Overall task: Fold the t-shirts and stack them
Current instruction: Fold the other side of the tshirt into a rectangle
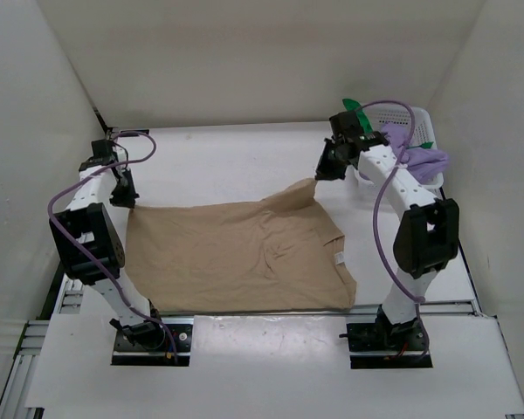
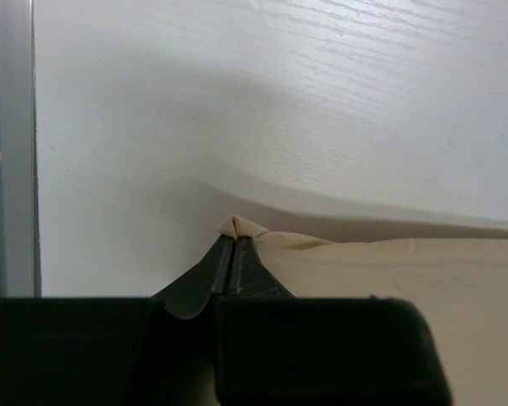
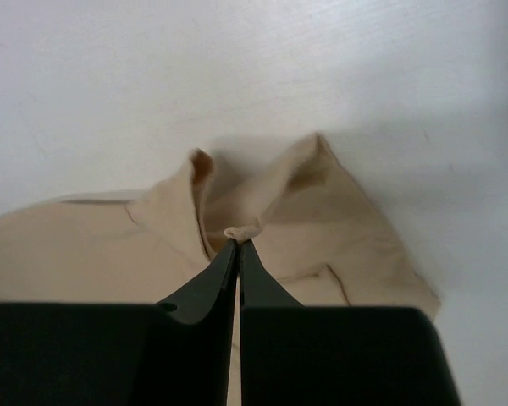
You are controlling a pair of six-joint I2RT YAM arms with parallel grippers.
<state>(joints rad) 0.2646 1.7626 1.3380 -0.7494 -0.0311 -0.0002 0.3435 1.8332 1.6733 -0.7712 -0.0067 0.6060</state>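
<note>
Left gripper [image 2: 234,243] and right gripper [image 3: 239,245] pinch tan t-shirt [image 1: 236,253] corners.

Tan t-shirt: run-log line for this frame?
left tool: shut on tan fabric t-shirt corner | right tool: shut on raised far edge | body: on white table

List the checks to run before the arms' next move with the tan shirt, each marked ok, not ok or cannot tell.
1. Grip of left gripper on shirt corner: ok.
2. Grip of right gripper on shirt: ok.
3. Flatness of shirt: not ok, bunched and raised at right gripper.
4. One layer pinched per gripper: cannot tell.
5. Gap between right arm and basket: cannot tell.
</note>
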